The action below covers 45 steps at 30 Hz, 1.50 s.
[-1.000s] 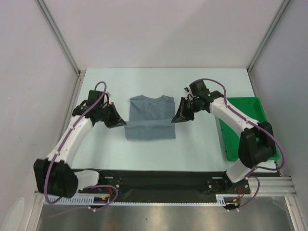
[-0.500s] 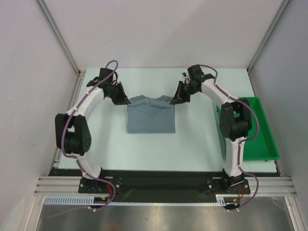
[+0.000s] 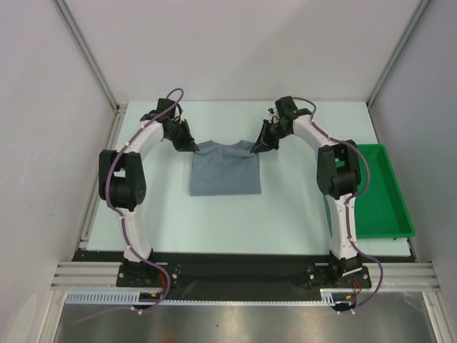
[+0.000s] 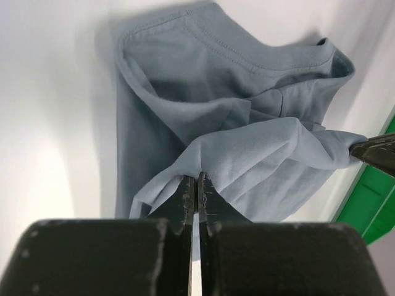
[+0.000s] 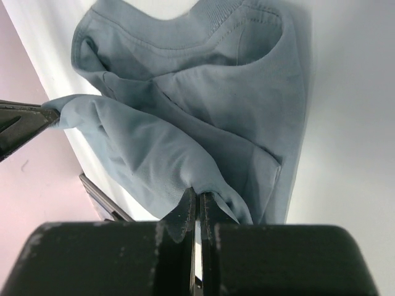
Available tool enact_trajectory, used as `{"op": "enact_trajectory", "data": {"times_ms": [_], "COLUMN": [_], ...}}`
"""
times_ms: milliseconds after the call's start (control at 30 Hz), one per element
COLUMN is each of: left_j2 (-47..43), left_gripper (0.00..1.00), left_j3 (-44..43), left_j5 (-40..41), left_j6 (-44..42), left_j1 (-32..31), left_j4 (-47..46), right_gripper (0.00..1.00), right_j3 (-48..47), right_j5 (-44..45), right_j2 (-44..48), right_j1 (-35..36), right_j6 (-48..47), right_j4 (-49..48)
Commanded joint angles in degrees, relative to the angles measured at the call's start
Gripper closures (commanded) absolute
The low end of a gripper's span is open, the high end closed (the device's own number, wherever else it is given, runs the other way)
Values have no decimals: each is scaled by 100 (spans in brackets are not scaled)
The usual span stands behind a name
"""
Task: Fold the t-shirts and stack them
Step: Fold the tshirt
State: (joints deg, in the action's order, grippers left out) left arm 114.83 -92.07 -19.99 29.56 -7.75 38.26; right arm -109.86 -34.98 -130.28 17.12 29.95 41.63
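1. Both arms have swung out towards the far wall since a second ago. The left gripper (image 3: 191,148) and the right gripper (image 3: 255,148) were down near the front hem, and now they sit at the collar end.
2. With that move the plain slate blue-grey soft cloth t-shirt (image 3: 225,171) has got shorter from front to back: its near edge has pulled back from the arm bases.
3. Landmark check — the shallow green rectangular plastic tray (image 3: 400,214) lies at the right of the pale table top (image 3: 214,229), and the t-shirt is well apart from it, off to the tray's left.
4. The right gripper is on the shirt corner that faces the tray, level with the tray's far end. The left gripper is on the corner turned away from the tray.
5. From the left wrist, the fingers are pressed together with a fold of blue-grey cloth nipped between the tips.
6. The right wrist shows the same — dark fingers tight together, pinching a corner of cloth.
7. Between the two pinches a loose layer of cloth hangs stretched and wrinkled, raised above the round neck and the flat layers below it.
8. The rest of the t-shirt lies flat on the table top, a roughly square shape.
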Motion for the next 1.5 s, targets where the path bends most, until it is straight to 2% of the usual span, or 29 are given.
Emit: {"op": "enact_trajectory", "data": {"times_ms": [0, 233, 533, 833, 1000, 1033, 1067, 1100, 1133, 1200, 1233, 1300, 1333, 1367, 1433, 1467], "left_j2": [171, 497, 189, 462, 943, 1015, 1094, 1190, 1226, 1244, 1209, 982, 667, 481, 182, -98], "left_gripper": [100, 100, 100, 100, 100, 99, 85, 78, 76, 66, 64, 57, 55, 50, 48, 48], "left_j3": [-478, -926, -970, -1137, -1435, -1532, -1594, -1638, -1699, -1787, -1962, -1990, -1877, -1824, -1579, -1481], "left_j5": [-163, -225, -5, -32, -111, -93, -110, -67, 81, 327, 451, 785, 925, 1188, 1278, 1269], "left_j6": [-170, -170, -170, 50, 164, 173, 190, 216, 269, 287, 313, 305, 278, 226, 164, 164], "left_j1": [54, 116, 160, 186, 239, 239, 256, 274, 309, 327, 361, 379, 388, 397, 397, 388], "left_j4": [-161, -30, -196, -416, -460, -477, -495, -486, -504, -478, -425, -477, -556, -574, -670, -688], "right_gripper": [100, 100, 100, 100, 100, 95, 90, 84, 72, 63, 50, 47, 42, 33, 23, 23], "right_j3": [-413, -861, -923, -1230, -1634, -1748, -1975, -2117, -2257, -2869, -3126, -3628, -3760, -3701, -3395, -3297], "right_j5": [-26, -18, -9, -114, -254, -263, -264, -264, -290, -299, -264, -264, -203, -89, 87, 227], "right_j2": [-103, -305, -85, -472, -1007, -1104, -1192, -1384, -1473, -1693, -1903, -2019, -2002, -1775, -1467, -1204], "right_j1": [-69, -122, -209, -271, -333, -341, -341, -350, -359, -376, -429, -526, -561, -622, -667, -701], "right_j6": [54, 81, 274, 450, 564, 599, 608, 643, 721, 784, 827, 977, 986, 951, 601, 469], "right_j4": [-85, 56, -119, -435, -699, -717, -752, -831, -910, -1007, -929, -693, -621, -586, -393, -288]}}
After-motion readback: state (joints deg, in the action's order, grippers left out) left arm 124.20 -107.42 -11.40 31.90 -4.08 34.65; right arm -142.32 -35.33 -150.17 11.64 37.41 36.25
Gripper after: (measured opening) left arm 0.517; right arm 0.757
